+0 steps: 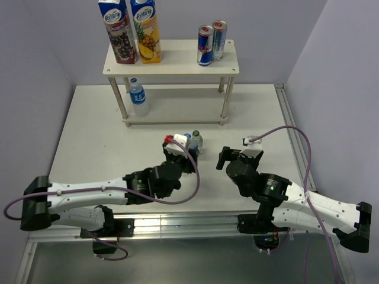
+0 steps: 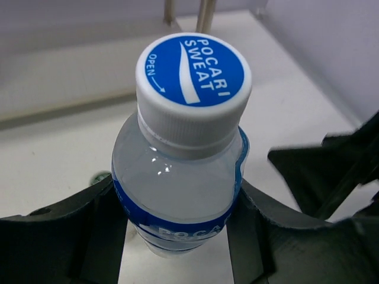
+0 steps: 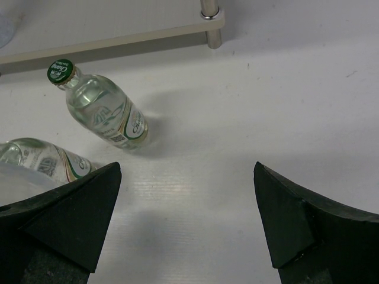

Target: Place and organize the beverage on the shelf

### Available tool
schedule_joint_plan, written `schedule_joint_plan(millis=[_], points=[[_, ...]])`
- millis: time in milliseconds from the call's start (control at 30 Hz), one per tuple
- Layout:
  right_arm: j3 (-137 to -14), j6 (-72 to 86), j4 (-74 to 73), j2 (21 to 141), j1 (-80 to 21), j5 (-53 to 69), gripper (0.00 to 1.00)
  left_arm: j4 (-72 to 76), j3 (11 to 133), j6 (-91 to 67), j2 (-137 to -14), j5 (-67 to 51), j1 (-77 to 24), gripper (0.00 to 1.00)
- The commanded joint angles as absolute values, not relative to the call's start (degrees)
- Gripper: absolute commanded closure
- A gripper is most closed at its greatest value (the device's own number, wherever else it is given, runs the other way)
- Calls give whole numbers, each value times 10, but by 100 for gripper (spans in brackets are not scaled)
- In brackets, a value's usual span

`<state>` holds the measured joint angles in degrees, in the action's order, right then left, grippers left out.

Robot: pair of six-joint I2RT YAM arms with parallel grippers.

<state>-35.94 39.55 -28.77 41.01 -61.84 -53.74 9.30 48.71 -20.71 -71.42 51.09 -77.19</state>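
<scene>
The white two-tier shelf (image 1: pixel 172 66) stands at the back. Its top board holds two juice cartons (image 1: pixel 130 31) on the left and two cans (image 1: pixel 211 42) on the right. A small water bottle (image 1: pixel 138 97) stands on its lower board. My left gripper (image 1: pixel 180 149) is shut on a Pocari Sweat bottle (image 2: pixel 183 160) with a blue and white cap, held upright between the fingers in front of the shelf. A green-capped glass bottle (image 3: pixel 103 112) stands just right of it. My right gripper (image 3: pixel 186 219) is open and empty over bare table.
A second green-labelled glass bottle (image 3: pixel 44 158) stands at the left of the right wrist view, partly behind my finger. The shelf's front right leg (image 3: pixel 210 23) is beyond it. Walls close in the table at the back and sides.
</scene>
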Motion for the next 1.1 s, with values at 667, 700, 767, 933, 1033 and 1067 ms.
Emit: schedule_joint_plan(millis=[667, 700, 767, 933, 1033, 1067], points=[[-356, 397, -282, 410, -614, -552, 0, 246, 606, -133, -809, 305, -354, 100], [-356, 397, -281, 410, -614, -553, 0, 257, 607, -131, -818, 306, -352, 100], [-355, 396, -280, 410, -614, -552, 0, 280, 613, -124, -844, 310, -351, 100], [-357, 393, -279, 414, -614, -551, 0, 291, 657, -108, -893, 316, -342, 100], [-358, 392, -277, 418, -614, -551, 0, 297, 677, -96, -916, 315, -338, 100], [-358, 392, -277, 419, -614, -550, 0, 301, 679, -95, -920, 316, -335, 100]])
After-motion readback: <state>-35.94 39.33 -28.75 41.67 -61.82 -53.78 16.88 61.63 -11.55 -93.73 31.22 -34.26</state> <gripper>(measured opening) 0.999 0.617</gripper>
